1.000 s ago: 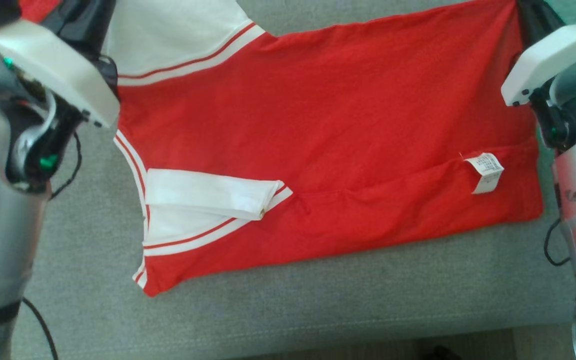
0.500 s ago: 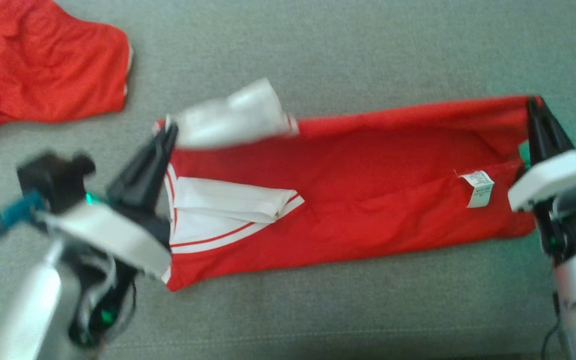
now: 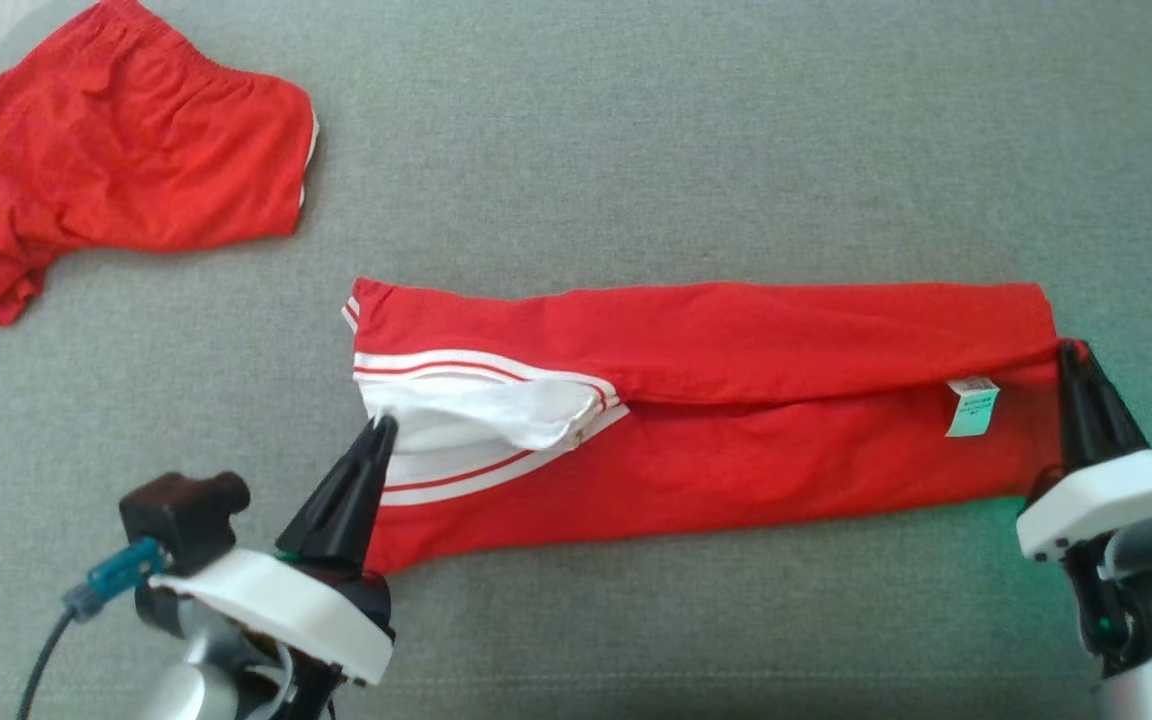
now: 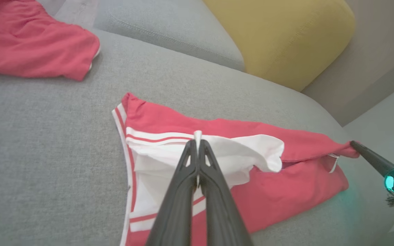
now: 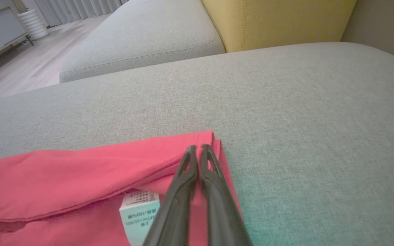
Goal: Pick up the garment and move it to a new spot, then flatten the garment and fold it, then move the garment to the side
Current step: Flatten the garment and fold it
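Note:
The garment is a red shirt with white, red-striped sleeves, lying on the grey sofa seat as a long narrow strip, its far half folded over toward me. My left gripper is shut on the white sleeve fabric at the strip's left end; in the left wrist view a sliver of white cloth shows between the closed fingers. My right gripper is shut on the red hem corner at the right end, beside the white care label. The cloth is drawn to a point at the right gripper's tip.
A pair of red shorts lies crumpled at the far left of the seat. A yellow cushion stands behind the seat, with a second grey seat cushion beside it. Wooden floor shows beyond the sofa's left end.
Both grippers have drawn the shirt's far edge over toward me, turning the wide spread shirt into a narrow folded strip. The head camera has also shifted, bringing the shorts into view.

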Tool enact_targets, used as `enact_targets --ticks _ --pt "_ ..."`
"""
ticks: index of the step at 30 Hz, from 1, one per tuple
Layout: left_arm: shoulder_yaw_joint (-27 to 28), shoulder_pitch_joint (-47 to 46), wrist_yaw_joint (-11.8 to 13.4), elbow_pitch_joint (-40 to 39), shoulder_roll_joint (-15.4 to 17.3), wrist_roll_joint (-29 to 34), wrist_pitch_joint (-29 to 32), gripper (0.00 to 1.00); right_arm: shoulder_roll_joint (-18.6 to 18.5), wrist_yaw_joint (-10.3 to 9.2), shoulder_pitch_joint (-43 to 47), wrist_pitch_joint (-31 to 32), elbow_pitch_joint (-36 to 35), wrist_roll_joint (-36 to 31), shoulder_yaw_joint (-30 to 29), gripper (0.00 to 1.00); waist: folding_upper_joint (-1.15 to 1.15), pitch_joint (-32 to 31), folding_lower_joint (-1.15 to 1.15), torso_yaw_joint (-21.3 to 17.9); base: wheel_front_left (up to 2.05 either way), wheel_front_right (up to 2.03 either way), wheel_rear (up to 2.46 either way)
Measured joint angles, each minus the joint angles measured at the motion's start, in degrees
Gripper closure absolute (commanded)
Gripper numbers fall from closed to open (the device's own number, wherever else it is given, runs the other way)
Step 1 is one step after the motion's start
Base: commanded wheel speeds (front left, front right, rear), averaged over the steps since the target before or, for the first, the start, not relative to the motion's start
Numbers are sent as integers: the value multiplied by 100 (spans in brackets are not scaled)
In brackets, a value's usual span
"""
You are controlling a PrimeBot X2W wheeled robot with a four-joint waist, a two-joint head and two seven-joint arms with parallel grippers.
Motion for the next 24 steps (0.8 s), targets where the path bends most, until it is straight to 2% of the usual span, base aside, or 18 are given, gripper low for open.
enact_targets --ticks 1,3,4,5,9,17,24 --pt "0 0 0 112 -12 2 -69 99 13 0 26 0 -24 -23 -5 100 0 -8 0 -8 0 0 0" --pt "-14 6 -1 269 -43 8 -178 36 52 0 66 0 -44 -57 -30 58 0 -34 0 -29 0 0 0" --pt "-18 16 -2 312 -80 7 -229 1 82 0 83 0 -51 -57 -51 27 0 -52 0 -37 0 0 0" --pt "-25 31 -2 328 -112 5 -276 0 118 0 107 -1 -68 -57 -66 0 0 -72 0 -43 0 0 0" --pt "52 183 16 387 -131 5 -488 0 169 0 347 -26 -144 -56 -185 0 0 -167 0 -46 0 0 0" --pt "87 302 216 371 -151 127 -723 0 250 0 535 -54 -417 -56 -377 0 0 -332 0 -8 0 0 0" --pt "59 183 356 396 -254 311 -790 0 287 0 353 309 -125 -208 -330 0 0 -422 0 31 0 0 0"
